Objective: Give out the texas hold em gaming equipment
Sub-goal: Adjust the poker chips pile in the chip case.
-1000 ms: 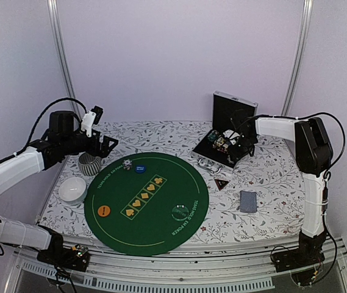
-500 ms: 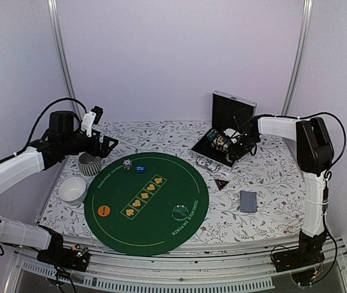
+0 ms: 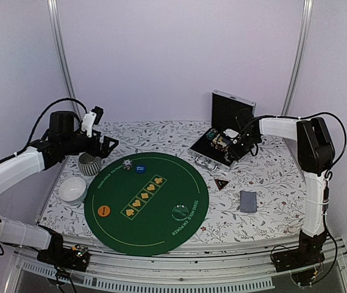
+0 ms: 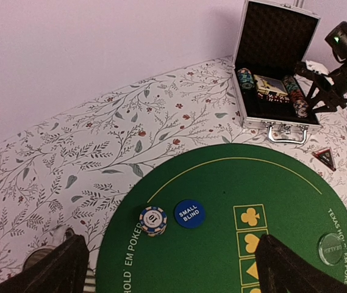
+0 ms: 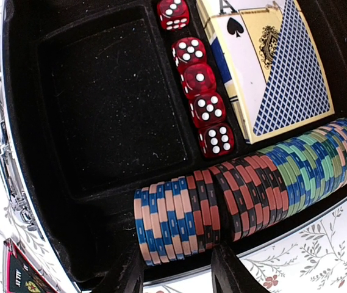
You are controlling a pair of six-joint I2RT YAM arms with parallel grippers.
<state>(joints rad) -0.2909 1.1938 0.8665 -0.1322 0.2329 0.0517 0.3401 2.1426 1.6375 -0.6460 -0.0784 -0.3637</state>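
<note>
- "SMALL BLIND" in white on the blue disc (image 4: 189,213).
- "TEXAS HOLD 'EM POKER" along the rim of the green mat (image 4: 222,183).
- "A" with a black spade on the card box (image 5: 264,67).
- White pips on the red dice (image 5: 205,107).

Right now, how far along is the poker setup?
Partly done. Laid out on the green mat: a chip stack, blue disc, orange disc and whitish disc; a card deck and triangle lie beside it. In hand: the right gripper straddles the chip row in the open case, grip unclear; the left gripper hangs open. Left: that row, the dice and boxed cards sit in the case.
</note>
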